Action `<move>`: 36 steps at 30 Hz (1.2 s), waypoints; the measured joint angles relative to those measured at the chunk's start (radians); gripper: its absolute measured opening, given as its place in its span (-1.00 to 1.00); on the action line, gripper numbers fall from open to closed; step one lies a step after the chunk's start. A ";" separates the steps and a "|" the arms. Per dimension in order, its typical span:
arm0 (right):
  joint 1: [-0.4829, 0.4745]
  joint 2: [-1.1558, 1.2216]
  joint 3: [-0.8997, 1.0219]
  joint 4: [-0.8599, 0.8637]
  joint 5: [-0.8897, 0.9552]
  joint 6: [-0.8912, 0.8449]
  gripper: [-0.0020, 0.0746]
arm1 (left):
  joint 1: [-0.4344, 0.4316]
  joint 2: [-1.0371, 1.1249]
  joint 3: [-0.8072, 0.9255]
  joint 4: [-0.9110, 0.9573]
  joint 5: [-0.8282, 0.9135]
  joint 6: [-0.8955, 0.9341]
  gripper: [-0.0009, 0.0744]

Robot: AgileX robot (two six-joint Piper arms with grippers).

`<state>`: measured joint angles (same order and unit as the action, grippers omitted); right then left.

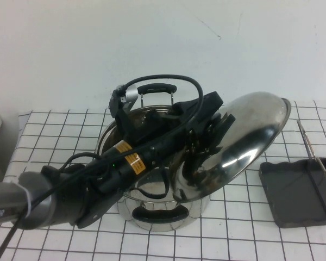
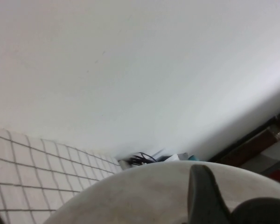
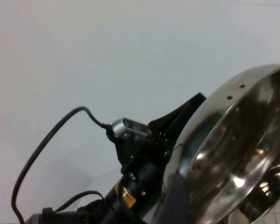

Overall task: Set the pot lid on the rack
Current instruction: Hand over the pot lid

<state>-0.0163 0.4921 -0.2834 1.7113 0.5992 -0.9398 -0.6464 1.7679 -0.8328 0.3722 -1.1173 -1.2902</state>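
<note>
Holding the pot lid (image 1: 244, 138) by its knob, the left gripper (image 1: 206, 130) keeps it tilted on edge in the air above the steel pot (image 1: 152, 217), with the dome facing away from the rack (image 1: 299, 193). That rack stands apart on the checked tablecloth (image 1: 60, 130), to the robot's right. No right gripper appears in any view.

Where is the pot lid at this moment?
In the high view, the pot lid is held tilted in the air by the left gripper, above the pot and left of the rack; the right gripper is out of view.
</note>
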 joint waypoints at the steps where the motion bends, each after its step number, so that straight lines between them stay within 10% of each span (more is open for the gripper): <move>1: 0.000 0.039 -0.023 0.000 0.017 -0.011 0.44 | -0.005 0.000 -0.015 0.000 0.000 -0.004 -0.14; 36: 0.000 0.630 -0.432 -0.017 0.254 -0.070 0.19 | -0.081 0.000 -0.154 0.032 -0.009 0.035 -0.14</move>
<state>-0.0163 1.1218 -0.7155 1.6943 0.8534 -1.0099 -0.7272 1.7679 -0.9871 0.4039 -1.1262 -1.2555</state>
